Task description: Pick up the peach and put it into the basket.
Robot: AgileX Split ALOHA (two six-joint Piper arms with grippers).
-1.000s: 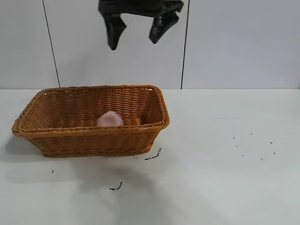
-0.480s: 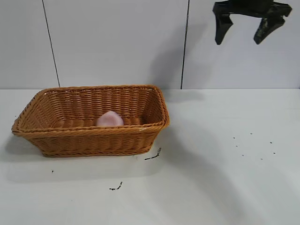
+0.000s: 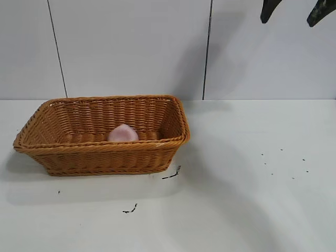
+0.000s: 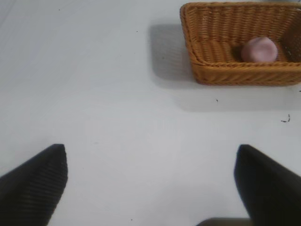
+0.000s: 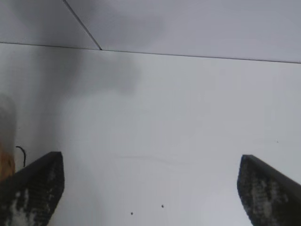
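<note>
Peach (image 3: 123, 133) half-hidden inside basket (image 3: 105, 149), right tool (image 3: 294, 10) spread wide (cropped at top), left tool (image 4: 150, 181) spread

Level exterior view and high left wrist view share the basket (image 3: 102, 134).

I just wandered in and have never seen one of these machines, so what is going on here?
Nothing is being handled right now. The peach already lies inside the basket on the table. The right end effector hangs open and empty, high above the table's right side, well away from the basket. The left end effector is also open and empty, off to the basket's side.
</note>
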